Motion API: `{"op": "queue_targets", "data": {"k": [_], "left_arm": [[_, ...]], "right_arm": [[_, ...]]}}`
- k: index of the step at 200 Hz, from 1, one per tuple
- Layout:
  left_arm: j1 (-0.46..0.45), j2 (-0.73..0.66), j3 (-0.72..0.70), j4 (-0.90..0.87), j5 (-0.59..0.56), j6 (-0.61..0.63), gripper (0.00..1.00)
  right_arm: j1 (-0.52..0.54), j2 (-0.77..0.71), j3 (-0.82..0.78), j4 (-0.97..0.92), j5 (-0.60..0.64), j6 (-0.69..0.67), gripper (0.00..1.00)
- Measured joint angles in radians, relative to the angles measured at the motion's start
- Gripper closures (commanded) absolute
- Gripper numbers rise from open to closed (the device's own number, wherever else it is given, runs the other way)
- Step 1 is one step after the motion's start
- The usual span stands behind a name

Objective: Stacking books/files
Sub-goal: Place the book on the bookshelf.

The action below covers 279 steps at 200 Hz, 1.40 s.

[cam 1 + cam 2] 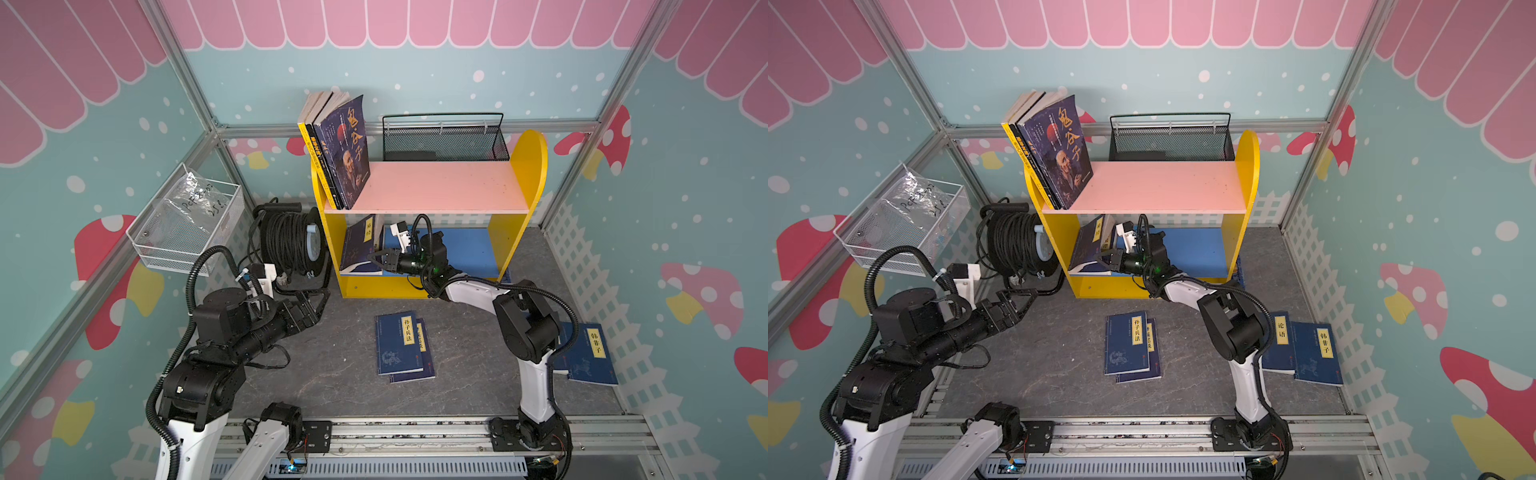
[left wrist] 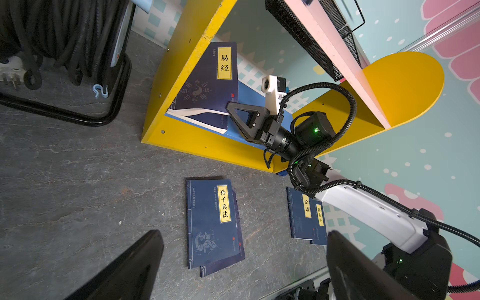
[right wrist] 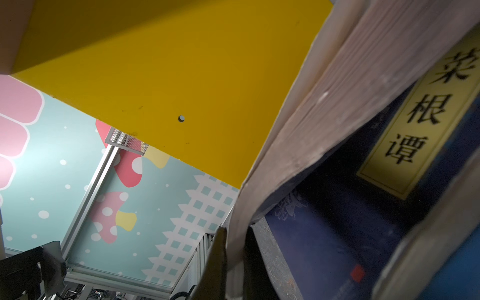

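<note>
A navy book (image 1: 360,245) with a yellow label leans in the lower bay of the yellow bookcase (image 1: 519,232). My right gripper (image 1: 375,260) is shut on its lower page edge (image 3: 235,262); a second navy book (image 3: 415,109) lies flat beneath it. Two navy books (image 1: 401,347) lie overlapped on the floor, and two more (image 1: 1281,345) (image 1: 1318,353) lie by the right wall, partly behind the right arm. Purple (image 1: 347,153), black and yellow (image 1: 308,143) books stand on the pink top shelf (image 1: 440,187). My left gripper (image 1: 311,306) hovers open and empty, left of the floor pair (image 2: 214,223).
A black cable reel (image 1: 291,245) stands just left of the bookcase, close to the left gripper. A black mesh basket (image 1: 444,141) hangs on the back wall, behind the top shelf. A white wire basket (image 1: 187,220) hangs on the left wall.
</note>
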Motion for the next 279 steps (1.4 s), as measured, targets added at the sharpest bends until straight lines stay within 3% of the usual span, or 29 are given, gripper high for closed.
{"op": "queue_targets", "data": {"k": [34, 71, 184, 279], "left_arm": [[0.000, -0.006, -0.005, 0.001, 0.000, -0.006, 0.01], [0.000, -0.016, -0.017, 0.008, 0.005, -0.021, 0.01], [0.000, -0.017, -0.036, 0.055, 0.037, -0.031, 0.01], [0.000, -0.008, -0.060, 0.092, 0.063, -0.049, 0.01]], "right_arm": [[-0.003, 0.000, -0.008, 0.001, -0.003, 0.006, 0.84], [0.008, 0.000, -0.027, -0.059, -0.009, -0.001, 0.60], [0.020, -0.039, -0.045, -0.159, 0.008, -0.035, 0.38], [0.021, -0.188, -0.161, -0.262, 0.092, -0.019, 0.23]]}}
